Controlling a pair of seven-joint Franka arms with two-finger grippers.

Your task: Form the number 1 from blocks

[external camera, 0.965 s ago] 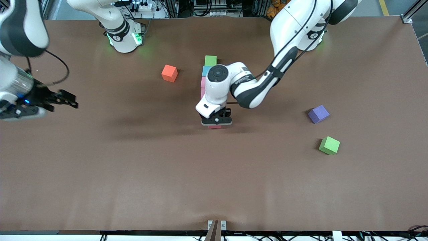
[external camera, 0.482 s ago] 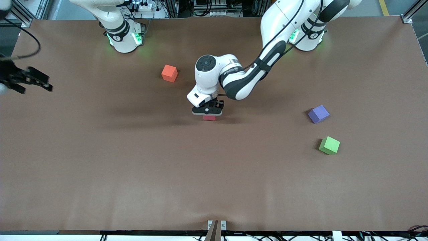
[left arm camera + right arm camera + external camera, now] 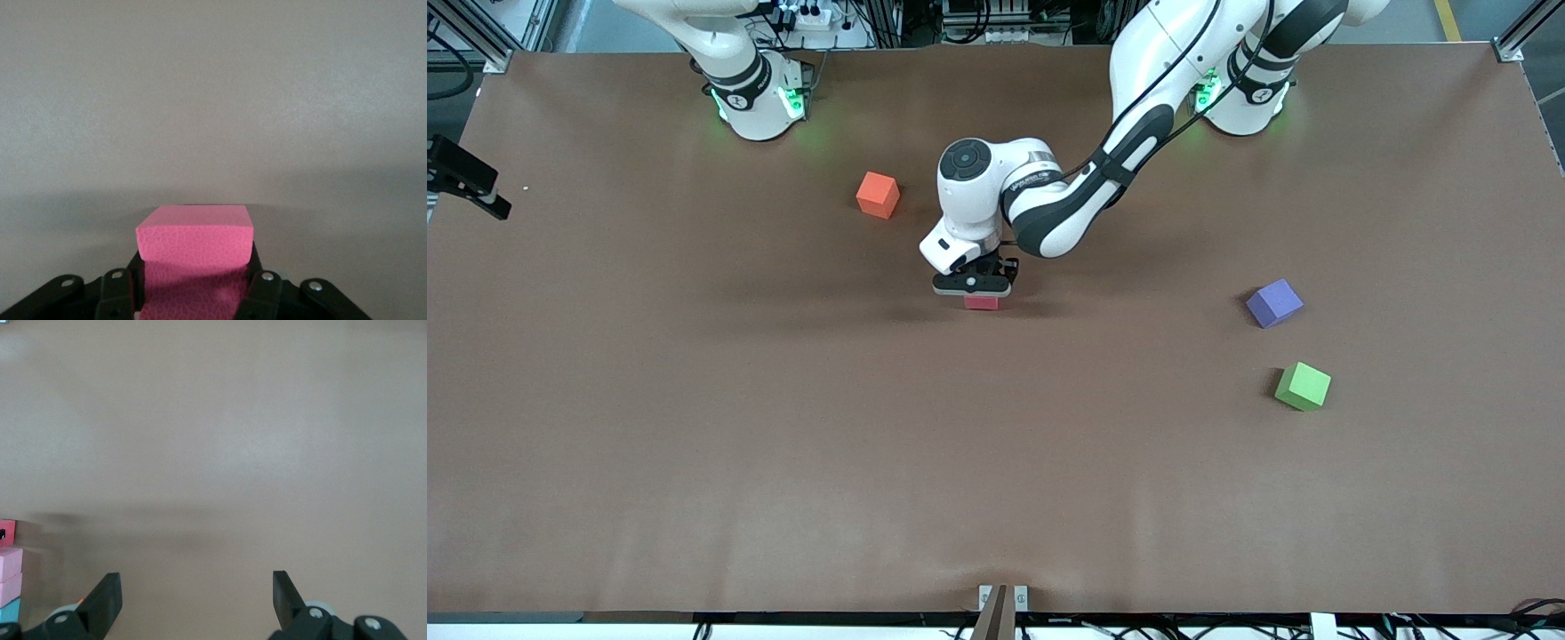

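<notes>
My left gripper (image 3: 976, 289) is shut on a red-pink block (image 3: 981, 303), low over the middle of the table. In the left wrist view the block (image 3: 195, 240) fills the gap between the black fingers (image 3: 261, 293). The left arm's wrist hides the row of blocks in the front view. In the right wrist view, the row shows at the edge: two pink blocks (image 3: 9, 561), a light blue one (image 3: 8, 611), and the red block (image 3: 7, 532) at its end. My right gripper (image 3: 467, 182) waits open at the right arm's end of the table, its fingers (image 3: 103, 597) wide apart.
An orange block (image 3: 878, 195) lies beside the left arm's wrist, toward the right arm's base. A purple block (image 3: 1274, 302) and a green block (image 3: 1303, 386) lie toward the left arm's end, the green one nearer to the front camera.
My left gripper has carried the red-pink block away from the front camera, toward the row, and its wrist now covers the row. The right arm has pulled back to the table's edge.
</notes>
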